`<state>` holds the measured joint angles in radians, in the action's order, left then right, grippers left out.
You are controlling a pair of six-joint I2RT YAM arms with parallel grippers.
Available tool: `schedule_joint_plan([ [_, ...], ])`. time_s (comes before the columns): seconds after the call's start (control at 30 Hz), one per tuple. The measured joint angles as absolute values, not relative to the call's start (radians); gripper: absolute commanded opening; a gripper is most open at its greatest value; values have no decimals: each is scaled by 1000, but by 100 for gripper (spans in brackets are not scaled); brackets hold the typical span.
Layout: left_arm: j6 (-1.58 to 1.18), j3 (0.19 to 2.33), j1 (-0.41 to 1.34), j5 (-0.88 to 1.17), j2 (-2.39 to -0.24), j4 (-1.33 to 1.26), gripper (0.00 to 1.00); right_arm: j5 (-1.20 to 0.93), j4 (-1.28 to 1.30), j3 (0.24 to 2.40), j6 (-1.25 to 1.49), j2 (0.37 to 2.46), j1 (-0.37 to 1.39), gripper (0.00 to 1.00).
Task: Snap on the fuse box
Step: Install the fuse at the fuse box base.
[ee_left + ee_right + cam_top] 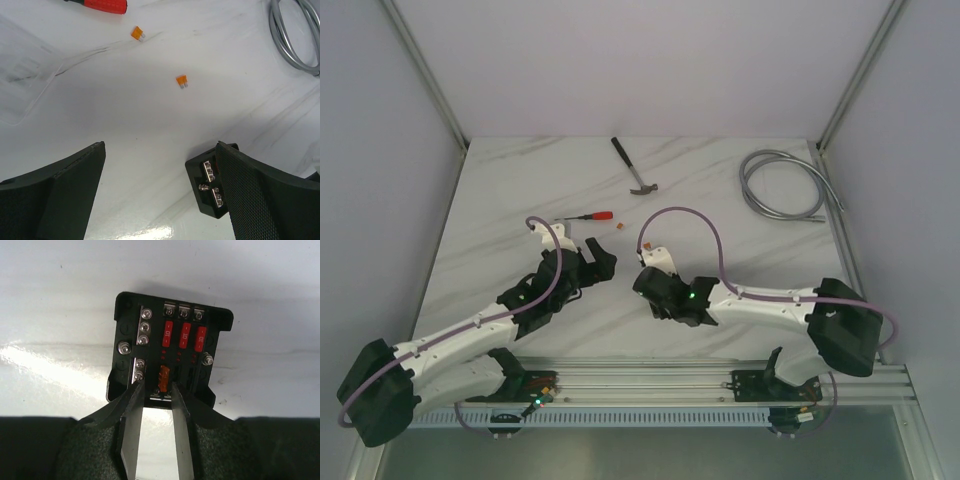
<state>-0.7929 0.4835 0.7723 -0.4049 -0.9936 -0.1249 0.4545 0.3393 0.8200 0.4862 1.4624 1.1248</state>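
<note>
The fuse box [125, 310] is a black square box lying open-face-up on the white table. It holds three red fuses [185, 335] in its far row and one orange fuse [163, 378] in the near row. My right gripper [157, 387] is right over the box's near edge. Its fingers stand a little apart on either side of the orange fuse, with gaps showing. In the left wrist view the fuse box [200, 175] sits just beside the right finger of my left gripper [160, 147], which is wide open and holds nothing.
Two loose orange fuses [137, 33] [182, 80] lie beyond the left gripper. A red-handled screwdriver [592, 215], a hammer [633, 167] and a coiled grey hose [785, 185] lie farther back. A clear plastic piece [25, 75] rests at the left.
</note>
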Motion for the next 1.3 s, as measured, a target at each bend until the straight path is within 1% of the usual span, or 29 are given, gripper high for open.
schedule_joint_plan([
  [0.17,-793,484,772,-405,-994,-115,100,421,349,843,486,1457,1093,37],
  [0.37,-793,484,772,-405,-992,-110,100,358,375,874,486,1458,1042,36],
  [0.67,-793,484,772,-405,-992,-110,100,287,392,880,486,1473,1005,27],
  [0.83,-793,484,772,-405,-992,-110,100,269,393,882,486,1484,1002,24],
  [1.0,-793,484,771,-405,-992,-110,100,260,393,883,486,1502,1001,18],
  [1.13,-793,484,770,-405,-992,-110,100,257,395,884,486,1507,1001,18],
  [1.2,-793,484,770,-405,-992,-110,100,256,395,885,486,1507,1001,21],
  [1.3,-793,484,770,-405,-992,-110,100,255,398,889,486,1507,1001,21],
])
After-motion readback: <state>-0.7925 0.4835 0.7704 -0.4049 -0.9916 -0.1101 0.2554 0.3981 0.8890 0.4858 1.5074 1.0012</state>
